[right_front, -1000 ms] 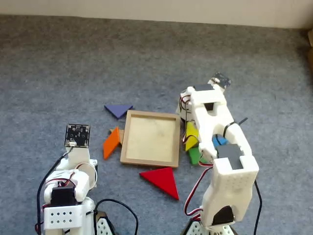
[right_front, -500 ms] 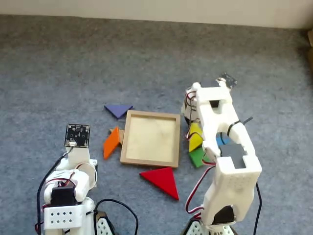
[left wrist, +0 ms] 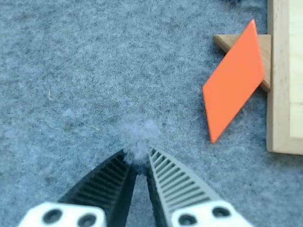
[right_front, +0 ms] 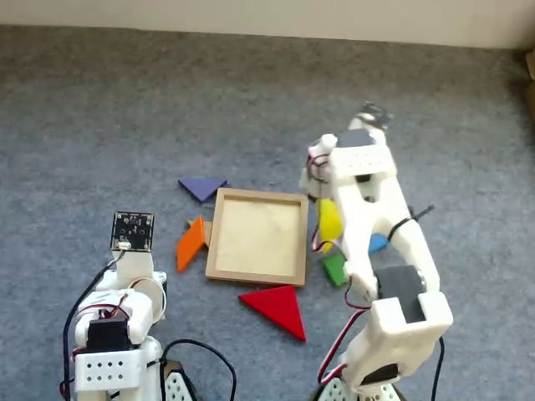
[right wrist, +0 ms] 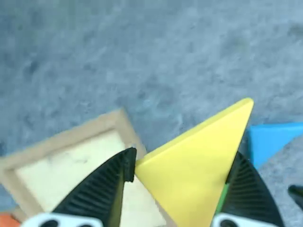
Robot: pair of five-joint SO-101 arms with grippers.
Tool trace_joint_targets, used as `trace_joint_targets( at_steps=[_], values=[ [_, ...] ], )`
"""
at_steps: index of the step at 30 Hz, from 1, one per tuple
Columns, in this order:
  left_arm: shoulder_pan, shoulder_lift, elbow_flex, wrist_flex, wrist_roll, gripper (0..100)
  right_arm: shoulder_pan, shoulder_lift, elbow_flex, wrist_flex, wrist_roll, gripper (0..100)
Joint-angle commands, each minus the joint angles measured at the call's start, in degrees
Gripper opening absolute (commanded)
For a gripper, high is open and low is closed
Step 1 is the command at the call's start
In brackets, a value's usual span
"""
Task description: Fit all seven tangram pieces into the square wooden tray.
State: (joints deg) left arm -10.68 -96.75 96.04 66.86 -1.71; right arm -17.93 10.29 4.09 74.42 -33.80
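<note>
Left wrist view: left claw (left wrist: 139,158) clenched, empty, toward the surface's near-left. Farther, right claw (right wrist: 182,163) grasps the yellow triangle (right wrist: 199,146) by the tray's (right wrist: 66,138) right edge. Placing step, I'd say; next, carry it inward and lower flat.

My right arm (right_front: 380,242) stretches up the right side of the frame, with my right gripper (right wrist: 182,163) clamped on a yellow triangle (right wrist: 203,142). My left arm (right_front: 113,322) sits folded at lower left, my left gripper (left wrist: 138,163) closed with its tips touching.
</note>
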Motion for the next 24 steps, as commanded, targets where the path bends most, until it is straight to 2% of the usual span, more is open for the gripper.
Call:
trace_joint_targets(
  at_steps=[1,8,11,17,24],
  values=[
    [0.3,-0.6,1.5,0.2,0.2,0,-4.0,-4.1,-2.6,1.2,4.0,22.1],
    [0.3,-0.6,1.5,0.2,0.2,0,-11.0,-4.0,1.3,0.5,12.0,22.1],
    [0.3,-0.6,1.5,0.2,0.2,0,-13.8,-4.0,4.9,-3.4,14.3,22.1],
    [0.3,-0.6,1.5,0.2,0.2,0,-16.7,-4.0,11.8,-11.9,14.8,22.1],
    [0.3,-0.6,1.5,0.2,0.2,0,-17.5,-4.0,12.4,-12.5,14.8,22.4]
  ],
)
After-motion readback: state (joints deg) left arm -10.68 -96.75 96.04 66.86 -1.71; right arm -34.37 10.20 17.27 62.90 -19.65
